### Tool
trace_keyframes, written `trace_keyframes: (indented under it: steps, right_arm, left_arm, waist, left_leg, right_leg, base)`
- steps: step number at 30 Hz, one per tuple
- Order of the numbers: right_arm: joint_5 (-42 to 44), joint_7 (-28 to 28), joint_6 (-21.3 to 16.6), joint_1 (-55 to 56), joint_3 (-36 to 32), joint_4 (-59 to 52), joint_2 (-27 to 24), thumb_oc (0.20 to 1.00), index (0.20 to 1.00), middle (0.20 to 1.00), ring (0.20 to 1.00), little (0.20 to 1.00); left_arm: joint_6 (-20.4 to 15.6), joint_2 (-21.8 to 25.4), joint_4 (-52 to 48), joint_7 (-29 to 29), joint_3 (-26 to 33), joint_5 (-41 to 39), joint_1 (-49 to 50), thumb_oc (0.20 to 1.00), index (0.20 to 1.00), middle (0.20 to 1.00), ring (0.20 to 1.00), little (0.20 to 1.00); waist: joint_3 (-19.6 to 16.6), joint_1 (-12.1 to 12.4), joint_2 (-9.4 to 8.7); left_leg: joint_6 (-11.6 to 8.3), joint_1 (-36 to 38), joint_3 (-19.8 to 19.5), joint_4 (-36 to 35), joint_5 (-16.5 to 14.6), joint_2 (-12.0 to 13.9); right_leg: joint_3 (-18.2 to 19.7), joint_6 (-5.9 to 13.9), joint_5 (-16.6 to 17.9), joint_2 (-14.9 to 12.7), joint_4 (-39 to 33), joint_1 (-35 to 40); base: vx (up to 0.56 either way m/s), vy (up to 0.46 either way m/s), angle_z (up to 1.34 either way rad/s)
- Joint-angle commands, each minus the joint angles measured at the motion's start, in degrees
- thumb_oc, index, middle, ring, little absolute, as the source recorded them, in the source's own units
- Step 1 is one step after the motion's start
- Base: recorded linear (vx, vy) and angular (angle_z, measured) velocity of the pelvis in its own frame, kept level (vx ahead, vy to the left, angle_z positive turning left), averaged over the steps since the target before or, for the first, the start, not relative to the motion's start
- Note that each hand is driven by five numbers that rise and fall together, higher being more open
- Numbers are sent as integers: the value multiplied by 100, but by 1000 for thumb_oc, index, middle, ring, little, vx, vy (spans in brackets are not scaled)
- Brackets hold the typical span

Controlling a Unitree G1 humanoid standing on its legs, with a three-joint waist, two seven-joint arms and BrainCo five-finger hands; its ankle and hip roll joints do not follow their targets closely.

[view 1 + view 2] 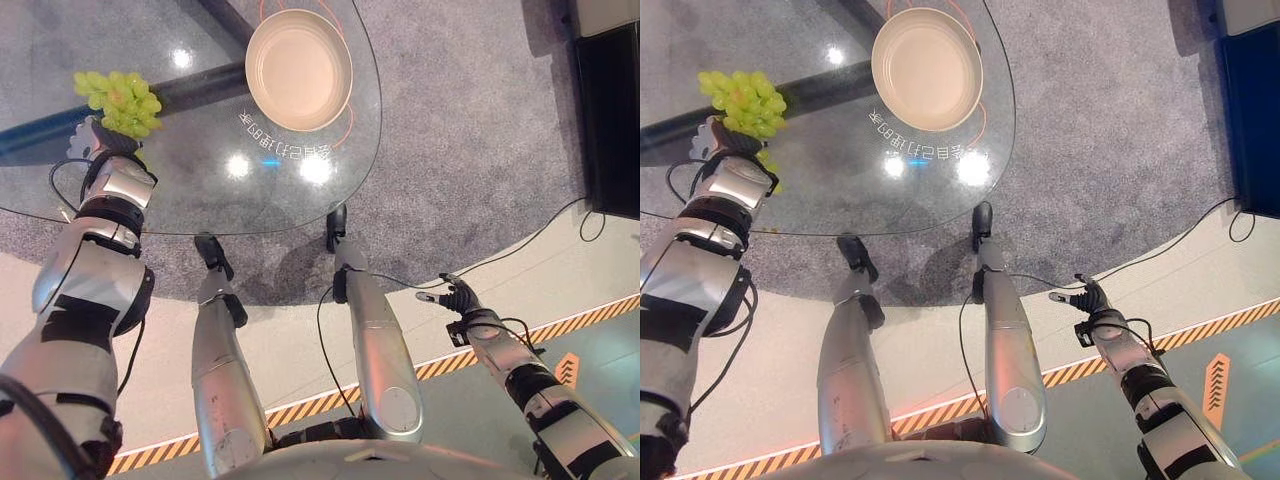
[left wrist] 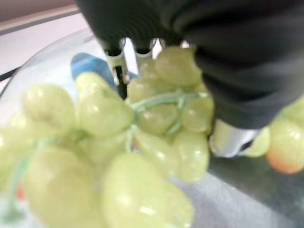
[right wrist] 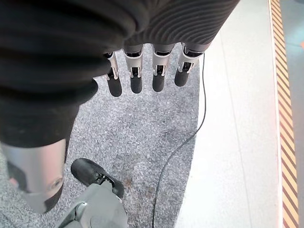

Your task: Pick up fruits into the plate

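Left hand (image 1: 100, 140) is over the glass table (image 1: 200, 190), at about nine o'clock of the head view, and its fingers are curled around a bunch of green grapes (image 1: 120, 100). The bunch sticks out past the fingers toward twelve o'clock, and it seems lifted a little above the glass, though I cannot tell this for sure. In the left wrist view the grapes (image 2: 118, 142) are very close, with the pale green stem running between them and the dark-tipped fingers (image 2: 116, 61) behind. A few more grapes (image 2: 285, 142) lie to the side on the glass, one with a reddish spot. Further right, at about twelve o'clock, a round beige plate (image 1: 298, 68) stands on the table with nothing on it, well apart from the bunch. The right hand (image 1: 455, 297) hangs at about four o'clock, away from the table, over the grey carpet (image 3: 142, 142) and pale floor; its fingers (image 3: 135, 80) are straight and hold nothing.
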Motion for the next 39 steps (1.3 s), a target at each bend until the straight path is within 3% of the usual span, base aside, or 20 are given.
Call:
trace_keyframes:
  steps: [1,8,12,13,19,25,27,28,33,39]
  right_arm:
    - [116,-215,-62,127,46,-131,6,1000,1000,1000,1000,1000]
    - [138,-421,-152,81,12,-302,7,1000,1000,1000,1000,1000]
    - [114,-522,-260,152,-28,-586,-18,1000,1000,1000,1000,1000]
    - [120,-528,-267,121,-49,-609,-22,1000,1000,1000,1000,1000]
    - [67,-497,-430,386,-259,-1084,-149,1000,1000,1000,1000,1000]
    - [-74,-301,-476,524,-476,-1370,-288,1000,1000,1000,1000,1000]
    - [-95,-282,-467,538,-499,-1399,-302,1000,1000,1000,1000,1000]
    - [-122,-174,-490,569,-575,-1447,-342,1000,1000,1000,1000,1000]
    - [-147,213,-474,630,-699,-1467,-349,1000,1000,1000,1000,1000]
    - [-268,569,-563,954,-900,-1505,-253,1000,1000,1000,1000,1000]
  left_arm:
    - [198,-89,413,-375,-84,490,156,200,200,200,200,200]
    - [316,-103,547,-564,-236,1008,246,200,200,200,200,200]
    - [18,-17,396,-219,-137,919,414,200,200,200,200,200]
    - [3,0,381,-191,-127,912,382,200,200,200,200,200]
    - [-198,359,-249,349,11,1635,771,200,200,200,200,200]
    - [-149,995,-991,460,101,2577,1208,200,200,200,200,200]
    - [-126,1054,-1079,446,116,2634,1254,200,200,200,200,200]
    - [-62,1294,-1427,412,214,2820,1445,200,200,200,200,200]
    - [-100,1686,-2139,521,540,3204,1984,200,200,200,200,200]
    - [-407,1932,-2900,692,1068,3521,2790,200,200,200,200,200]
  waist:
    - [27,-52,-244]
    - [27,-62,-246]
    - [27,-40,-224]
    - [27,-55,-239]
    - [27,56,-3]
    - [27,240,364]
    - [27,255,401]
    - [26,298,501]
    - [-405,397,695]
    - [-966,499,773]
  left_leg:
    - [45,-233,317,529,-717,-286]
    - [39,-184,339,506,-716,-270]
    - [35,-12,351,404,-700,-294]
    - [86,-107,406,328,-489,-317]
    - [104,428,426,110,-470,-422]
    - [114,1459,483,-270,-417,-562]
    - [111,1578,492,-324,-408,-570]
    - [105,1981,517,-463,-386,-589]
    - [74,2673,503,-969,-261,-629]
    - [27,3364,411,-1453,-112,-604]
  right_leg:
    - [-43,-124,-673,449,665,-143]
    - [-45,-119,-660,440,633,-99]
    - [-32,-114,-669,440,549,74]
    - [-41,-161,-494,417,480,-28]
    - [-47,-143,-609,331,399,435]
    - [-196,-90,-772,131,258,1353]
    - [-223,-82,-783,108,231,1466]
    - [-272,-60,-806,60,150,1857]
    - [-311,-41,-835,31,-149,2549]
    - [-343,-35,-799,58,-608,3386]
  base:
    - [0,0,0]
    - [-5,2,-3]
    - [-21,-3,0]
    - [-93,14,0]
    - [-31,49,-2]
    - [2,93,6]
    - [31,83,7]
    - [32,96,4]
    - [56,85,1]
    - [105,22,4]
